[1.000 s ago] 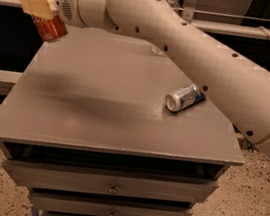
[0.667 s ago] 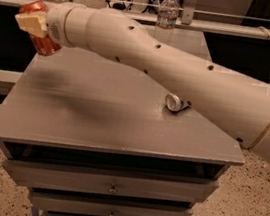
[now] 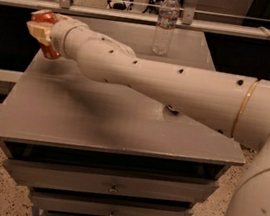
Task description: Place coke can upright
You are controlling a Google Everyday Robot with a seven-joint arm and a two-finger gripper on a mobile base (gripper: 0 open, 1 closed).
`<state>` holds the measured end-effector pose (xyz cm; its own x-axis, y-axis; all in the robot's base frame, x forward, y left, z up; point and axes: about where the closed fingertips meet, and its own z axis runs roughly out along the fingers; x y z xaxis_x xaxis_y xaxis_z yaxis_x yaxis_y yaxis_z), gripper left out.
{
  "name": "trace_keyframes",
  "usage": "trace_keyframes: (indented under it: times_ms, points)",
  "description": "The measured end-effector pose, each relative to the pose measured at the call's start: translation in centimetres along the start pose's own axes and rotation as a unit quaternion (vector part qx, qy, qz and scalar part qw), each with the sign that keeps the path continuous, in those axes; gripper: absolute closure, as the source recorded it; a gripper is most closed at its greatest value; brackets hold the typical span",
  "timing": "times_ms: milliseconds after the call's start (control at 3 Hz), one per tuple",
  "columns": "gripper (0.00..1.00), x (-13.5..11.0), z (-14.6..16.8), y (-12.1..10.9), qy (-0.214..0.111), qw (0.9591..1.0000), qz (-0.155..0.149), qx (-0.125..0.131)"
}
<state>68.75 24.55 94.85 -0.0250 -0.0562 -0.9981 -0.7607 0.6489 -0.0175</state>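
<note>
The coke can, red with a silver top, is held nearly upright in my gripper at the far left of the grey table top, near its left edge. The gripper is shut on the can around its middle. The can's base sits at or just above the table surface; I cannot tell whether it touches. My white arm stretches across the table from the right and hides the table's middle right part.
A clear plastic water bottle stands at the table's back edge. A small piece of the silver-and-blue can shows under my arm. Drawers sit below the table top. A rail runs behind the table.
My arm has lowered and swung, carrying the can down toward the table's far left corner. The can has turned from tilted to nearly upright. The silver can is now mostly hidden by my arm.
</note>
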Motion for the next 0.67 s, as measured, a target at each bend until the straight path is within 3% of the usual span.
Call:
trace_keyframes:
  times_ms: [333, 667]
  points:
    - [1.00, 1.16, 0.04, -1.55, -0.038, 0.9985, 0.033, 0.020]
    - [1.00, 2.04, 0.19, -1.25, -0.062, 0.9965, 0.055, 0.015]
